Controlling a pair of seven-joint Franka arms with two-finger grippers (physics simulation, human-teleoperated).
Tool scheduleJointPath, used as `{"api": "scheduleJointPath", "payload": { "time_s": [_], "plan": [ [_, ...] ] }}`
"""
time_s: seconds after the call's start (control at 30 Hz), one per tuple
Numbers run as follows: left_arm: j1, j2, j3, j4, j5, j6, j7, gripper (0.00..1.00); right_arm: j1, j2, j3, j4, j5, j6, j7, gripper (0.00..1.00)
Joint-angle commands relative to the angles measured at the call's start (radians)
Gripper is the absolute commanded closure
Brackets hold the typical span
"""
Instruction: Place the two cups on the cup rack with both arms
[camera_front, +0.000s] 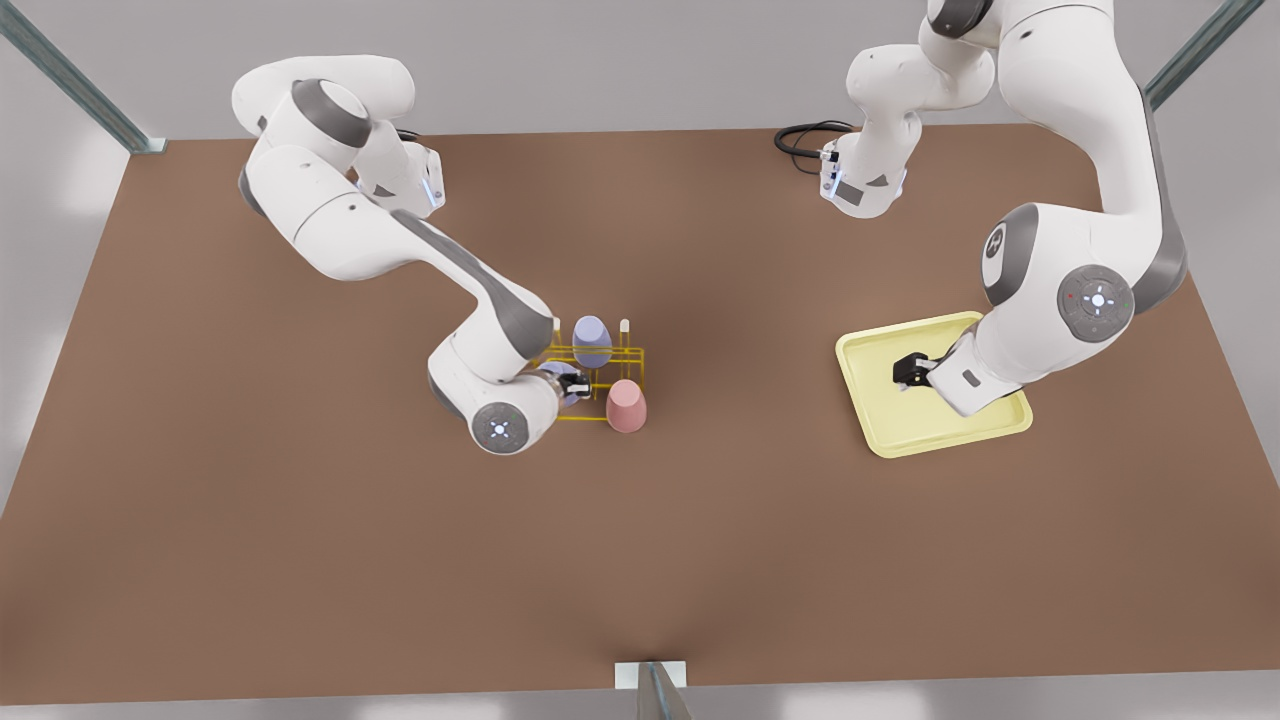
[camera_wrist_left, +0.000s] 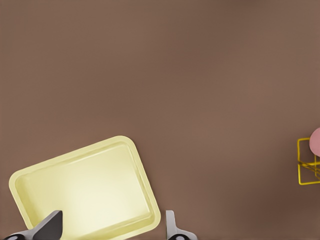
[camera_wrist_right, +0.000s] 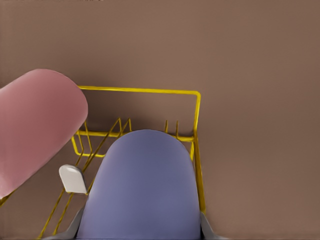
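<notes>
we see the right gripper (camera_front: 575, 385) at the small bright-yellow wire cup rack (camera_front: 600, 372) near the middle of the brown counter (camera_front: 300, 520), its fingers (camera_wrist_right: 75, 227) clamped on either side of a pale lavender tapered cup (camera_wrist_right: 142, 190). in the right wrist view that cup sits base outward between the fingers, over the rack's wire frame (camera_wrist_right: 196, 130) and beside a white-tipped peg (camera_wrist_right: 74, 179). in the front view only a sliver of that held cup (camera_front: 552, 378) shows, behind the white arm's wrist at the rack's edge on the front view's left.

just beyond it, a salmon pink tapered cup (camera_front: 627, 405) stands inverted at the rack's near corner, on the front view's right side of the frame; the right wrist view shows it (camera_wrist_right: 37, 127) close beside the held cup. a second pale lavender cup (camera_front: 592, 341) sits upside down on the rack's far side, and another white-tipped peg (camera_front: 625, 326) rises bare next to it.

well apart, toward the front view's right, the left gripper (camera_front: 908, 371) hangs over a pale-yellow rectangular tray (camera_front: 860, 380), its fingers (camera_wrist_left: 49, 227) spread wide and holding nothing. the left wrist view shows the tray (camera_wrist_left: 142, 175) beneath those fingers, with a corner of the yellow rack (camera_wrist_left: 306, 162) and a sliver of the pink cup (camera_wrist_left: 316, 141) farther off.
</notes>
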Motion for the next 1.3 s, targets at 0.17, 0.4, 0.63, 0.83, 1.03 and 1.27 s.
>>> {"api": "scheduleJointPath", "payload": {
  "time_s": [0.17,0.4,0.63,0.83,1.03,1.27],
  "plan": [
    [-0.001,0.003,0.0,0.001,0.001,0.002,0.022,0.0,-0.055,-0.002,0.072,-0.015,-0.044,-0.073,0.142,0.0],
    [-0.001,0.003,0.0,0.0,0.001,0.002,0.022,0.0,-0.079,0.014,0.09,-0.015,-0.044,-0.077,0.127,0.0],
    [-0.003,0.003,0.0,0.0,0.001,0.006,0.022,0.0,-0.08,0.069,0.089,0.002,-0.044,-0.045,0.124,0.0],
    [-0.012,0.003,0.0,0.0,0.001,0.008,0.003,0.0,-0.098,0.081,0.08,0.01,-0.041,-0.028,0.087,0.0],
    [-0.012,0.017,0.0,0.001,0.001,0.025,0.002,0.0,-0.106,0.08,0.081,-0.019,0.105,-0.042,0.096,0.0],
    [-0.011,0.023,0.0,0.001,0.001,0.036,0.002,0.0,-0.123,0.078,0.084,-0.032,0.136,-0.061,0.092,0.0]
  ]
}}
